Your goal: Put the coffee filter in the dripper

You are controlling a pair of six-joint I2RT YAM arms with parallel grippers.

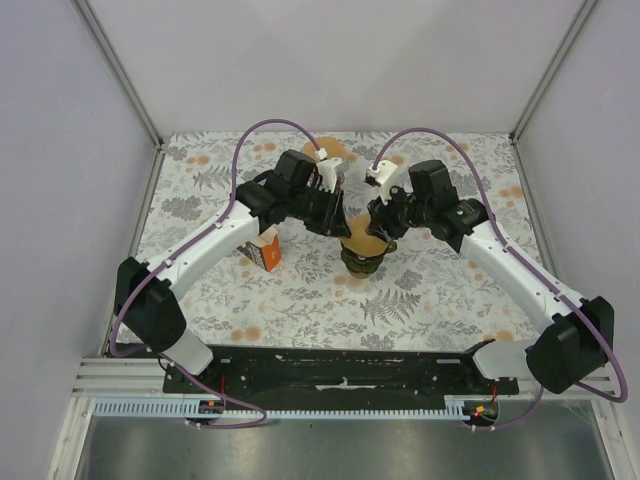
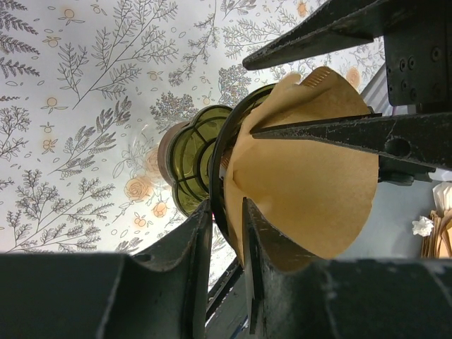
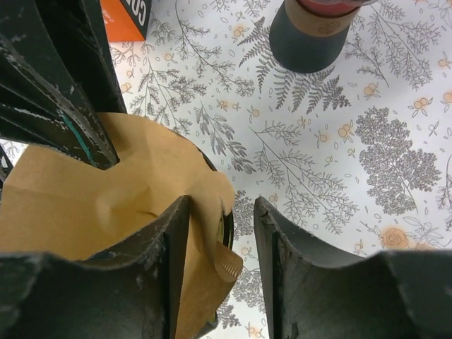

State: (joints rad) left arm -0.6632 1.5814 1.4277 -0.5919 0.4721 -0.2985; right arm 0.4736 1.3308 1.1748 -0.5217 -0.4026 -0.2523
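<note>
Coffee filter (image 2: 304, 183), brown paper, sits in the green dripper (image 2: 191, 162) at the middle of the flowered table (image 3: 367, 106), both arms meeting over it. The left gripper (image 2: 226, 208) is pinched across the dripper's rim, the paper wall caught in between. The right gripper (image 3: 223, 205) stands parted, the filter's crinkled edge against one finger, the other clear.

Quick count: 1 brown paper coffee filter (image 2: 304, 191), 1 green dripper (image 2: 192, 166), 1 orange box (image 1: 265, 252), 1 dark cup (image 3: 314, 32) w/ a brown band. 2 robot arms, i.e. left arm (image 1: 215, 240) + right arm (image 1: 515, 265). 1 floral tabletop (image 1: 300, 300) under the lot.
</note>
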